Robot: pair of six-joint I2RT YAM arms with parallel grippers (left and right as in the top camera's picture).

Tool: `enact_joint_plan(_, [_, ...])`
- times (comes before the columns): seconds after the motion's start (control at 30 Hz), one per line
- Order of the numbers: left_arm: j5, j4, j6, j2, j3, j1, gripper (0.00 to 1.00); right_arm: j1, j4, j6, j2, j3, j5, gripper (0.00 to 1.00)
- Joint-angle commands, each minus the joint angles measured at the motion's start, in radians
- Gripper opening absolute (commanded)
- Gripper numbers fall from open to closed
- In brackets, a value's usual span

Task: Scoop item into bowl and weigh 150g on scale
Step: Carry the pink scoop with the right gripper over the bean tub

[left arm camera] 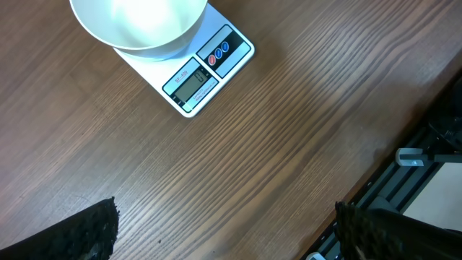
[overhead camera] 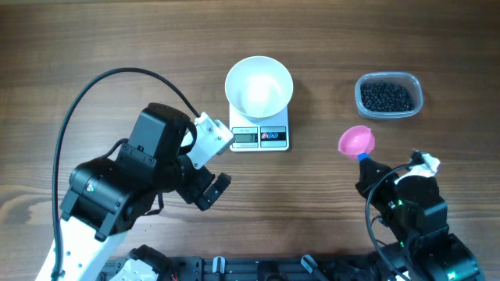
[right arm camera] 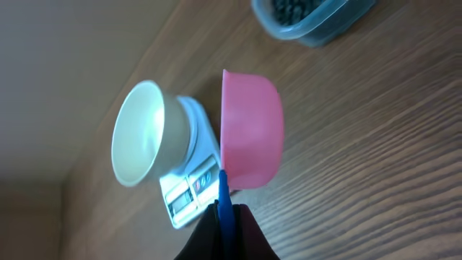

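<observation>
The white bowl [overhead camera: 258, 86] stands on the small white scale [overhead camera: 260, 134] at the table's far middle, and nothing shows inside the bowl. The item, dark beads [overhead camera: 387, 96], fills a clear tub [overhead camera: 388, 78] at the far right. My right gripper [overhead camera: 366, 162] is shut on the blue handle [right arm camera: 225, 195] of a pink scoop [overhead camera: 356, 141], which hangs between scale and tub; the right wrist view shows only its pink underside [right arm camera: 249, 126]. My left gripper [overhead camera: 212, 190] is open and holds nothing, near and left of the scale [left arm camera: 198, 76]. Its fingers [left arm camera: 90, 235] stand wide over bare wood.
The clear tub [right arm camera: 310, 18] sits beyond the scoop in the right wrist view, with bowl [right arm camera: 141, 133] and scale [right arm camera: 191, 188] to its left. A black rail [overhead camera: 258, 269] runs along the table's near edge. The left arm's cable [overhead camera: 86, 97] arcs over the left side.
</observation>
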Motion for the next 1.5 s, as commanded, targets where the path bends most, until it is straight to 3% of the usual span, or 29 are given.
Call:
enact_joint_plan(0.0, [0.020,0.000,0.020,0.000,0.011,0.008,1.00,-0.005,0.026,0.048,-0.006,0.025,0.080,0.04])
enact_joint_plan(0.57, [0.013,0.051,0.026,0.000,0.011,0.008,1.00,-0.005,0.061,0.017,-0.006,0.025,0.154,0.04])
enact_joint_plan(0.7, [0.027,0.053,0.026,0.000,0.011,0.066,1.00,-0.005,0.063,-0.010,-0.006,0.025,0.151,0.04])
enact_joint_plan(0.93, [0.228,0.041,0.209,0.002,0.011,0.250,1.00,-0.005,0.079,-0.056,-0.006,0.025,0.150,0.04])
enact_joint_plan(1.2, [0.229,0.006,0.340,0.023,0.011,0.299,0.99,-0.005,0.085,-0.056,-0.006,0.025,0.137,0.04])
enact_joint_plan(1.47, [0.164,0.012,0.341,0.104,0.011,0.299,1.00,-0.005,0.085,-0.056,-0.006,0.025,0.135,0.04])
